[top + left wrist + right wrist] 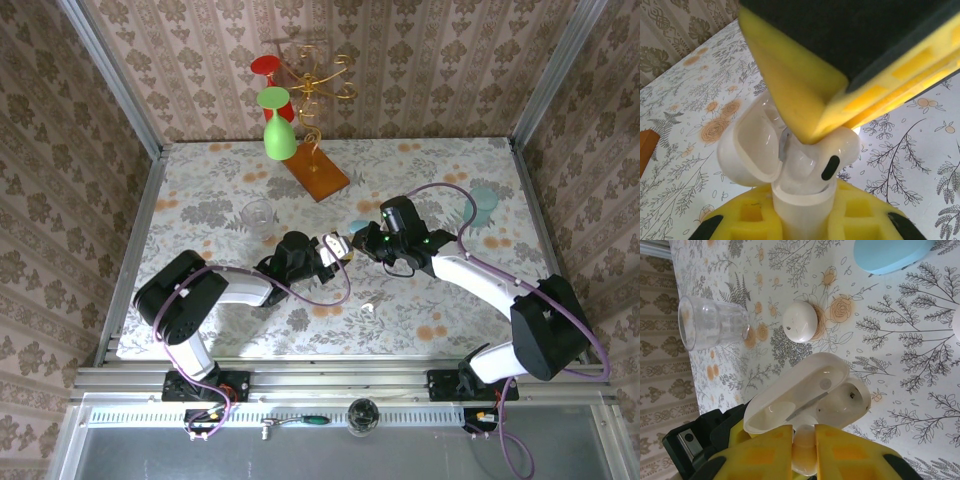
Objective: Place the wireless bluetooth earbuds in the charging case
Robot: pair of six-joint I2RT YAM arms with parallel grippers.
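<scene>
My left gripper [328, 250] is shut on the white charging case [800, 200], holding it upright by its lower body. The case's lid [747, 145] hangs open to the left. My right gripper [804, 440] is shut on a white earbud [805, 452] right at the case's open mouth [845, 397]. In the left wrist view that earbud [840, 150], which has a black oval mark, rests partly inside the case under a right finger [800, 90]. In the top view the right gripper [362, 238] meets the left one at the table's middle.
A clear glass [710, 322] stands upright beside a small white rounded piece [800, 322]. A pale blue case [890, 255] lies just behind the grippers, near the table's middle. A stand with a red and a green glass [315, 170] is at the back.
</scene>
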